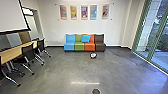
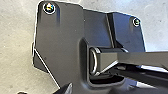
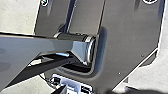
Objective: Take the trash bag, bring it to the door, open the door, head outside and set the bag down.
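Observation:
Along the right side of the head view runs a tall glass front with green frames (image 1: 139, 30), with paving and greenery outside it. Whether one of its panes is the door, I cannot tell. A small round black-and-white thing (image 1: 93, 55) lies on the floor in front of the sofa; I cannot make out if it is the trash bag. In the left wrist view a dark tip of my left gripper (image 2: 67, 88) pokes in at the edge. My right gripper (image 3: 62, 89) shows as a similar dark tip in the right wrist view, beside a pale metallic part.
A sofa (image 1: 79, 46) in blue, green, orange and brown stands against the far wall. Left are a long wooden table (image 1: 11, 54) and several black chairs (image 1: 28, 51) on wheeled legs. A dark round thing (image 1: 96, 91) is on the floor close ahead.

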